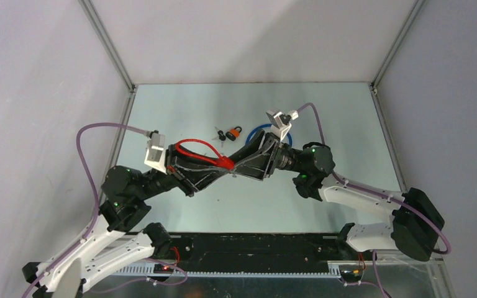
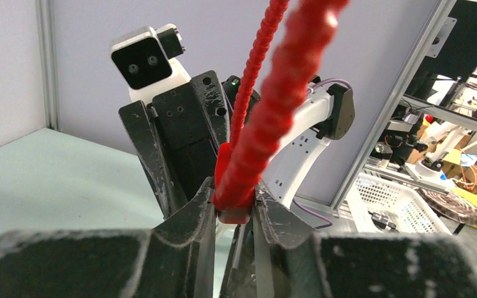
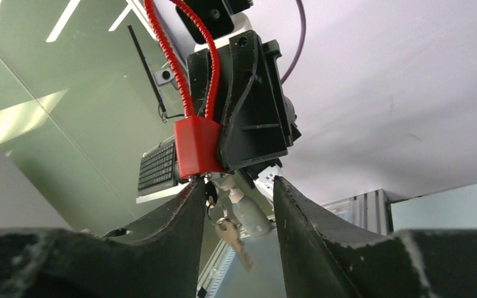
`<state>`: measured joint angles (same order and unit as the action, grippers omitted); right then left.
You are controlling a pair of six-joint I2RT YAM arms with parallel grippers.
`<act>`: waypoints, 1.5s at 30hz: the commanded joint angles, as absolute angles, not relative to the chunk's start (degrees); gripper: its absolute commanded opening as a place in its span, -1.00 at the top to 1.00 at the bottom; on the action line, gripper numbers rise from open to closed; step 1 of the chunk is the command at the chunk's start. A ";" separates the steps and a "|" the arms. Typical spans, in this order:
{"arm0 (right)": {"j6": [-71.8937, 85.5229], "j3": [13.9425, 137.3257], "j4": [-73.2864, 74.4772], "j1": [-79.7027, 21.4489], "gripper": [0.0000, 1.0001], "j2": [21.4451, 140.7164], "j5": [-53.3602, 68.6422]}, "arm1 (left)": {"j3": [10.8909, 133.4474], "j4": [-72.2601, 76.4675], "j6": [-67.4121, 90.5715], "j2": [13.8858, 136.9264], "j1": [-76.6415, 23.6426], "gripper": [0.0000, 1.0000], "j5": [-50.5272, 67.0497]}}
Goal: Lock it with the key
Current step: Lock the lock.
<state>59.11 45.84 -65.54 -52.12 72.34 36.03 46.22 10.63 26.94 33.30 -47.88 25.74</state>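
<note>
Over the middle of the counter [image 1: 180,105] the two arms meet nose to nose. The left end effector [image 2: 235,208] is clamped on the body of the red cable lock [image 3: 195,148]. The right end effector [image 3: 233,192] has its fingers spread and grips nothing. The key bunch [image 3: 227,228] dangles between them at 6 o'clock under the lock body. One key seems seated in the lock. The right should probably close squarely on that key's head, then twist about its axis while the left holds firm.
</note>
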 commanded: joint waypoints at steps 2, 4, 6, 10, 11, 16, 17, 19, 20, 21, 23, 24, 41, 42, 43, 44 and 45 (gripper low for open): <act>62.77 47.28 -74.72 -52.64 0.12 73.17 37.71 | 48.56 13.18 26.86 33.13 -47.64 1.00 25.82; 62.80 47.28 -74.69 -52.76 0.17 73.13 37.95 | 48.41 13.18 26.81 32.87 -47.66 1.00 25.07; 62.84 47.29 -74.70 -52.93 0.24 73.27 38.44 | 48.28 13.18 26.83 32.55 -47.73 1.00 24.19; 62.14 47.26 -74.39 -53.66 0.32 73.35 38.79 | 47.96 13.18 26.79 32.08 -47.65 1.00 22.82; 61.17 47.27 -74.02 -54.09 0.32 73.18 38.73 | 47.98 13.18 26.76 31.99 -47.64 1.00 22.43; 57.49 47.33 -69.91 -55.35 0.38 71.98 37.93 | 47.58 13.17 26.82 31.83 -47.63 1.00 22.23; 56.93 47.58 -69.50 -55.48 0.40 71.81 37.91 | 47.56 13.18 26.83 31.87 -47.64 1.00 22.28; 56.26 47.92 -68.12 -55.52 0.45 71.59 37.66 | 47.59 13.18 26.90 31.94 -47.71 1.00 22.44; 55.77 48.00 -67.35 -55.54 0.47 71.44 37.34 | 47.57 13.18 26.92 31.98 -47.72 1.00 22.46; 55.53 48.01 -67.03 -55.54 0.48 71.32 37.17 | 47.53 13.18 26.95 31.99 -47.68 1.00 22.53; 55.13 48.07 -66.49 -55.52 0.49 71.11 36.54 | 47.49 13.18 26.98 31.94 -47.65 1.00 22.57; 55.11 48.07 -66.39 -55.48 0.45 71.04 36.42 | 47.48 13.18 27.03 31.91 -47.69 1.00 22.63; 57.20 48.58 -69.29 -55.17 0.30 71.54 35.29 | 46.79 13.14 27.33 31.67 -47.70 1.00 23.07; 57.43 48.58 -69.90 -55.18 0.31 71.63 35.26 | 46.70 13.15 27.38 31.65 -47.65 1.00 23.09; 57.91 48.59 -70.37 -55.19 0.31 71.85 35.25 | 46.68 13.17 27.41 31.53 -47.64 1.00 23.22; 58.13 48.60 -71.05 -55.15 0.31 72.02 35.20 | 46.56 13.18 27.42 31.39 -47.70 1.00 23.27; 58.48 48.60 -71.25 -55.17 0.31 72.09 35.09 | 46.53 13.18 27.53 31.39 -47.67 1.00 23.33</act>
<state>57.23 46.22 -66.46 -55.27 72.31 36.21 46.19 11.05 26.98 32.25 -47.88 23.14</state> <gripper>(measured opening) 0.348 0.252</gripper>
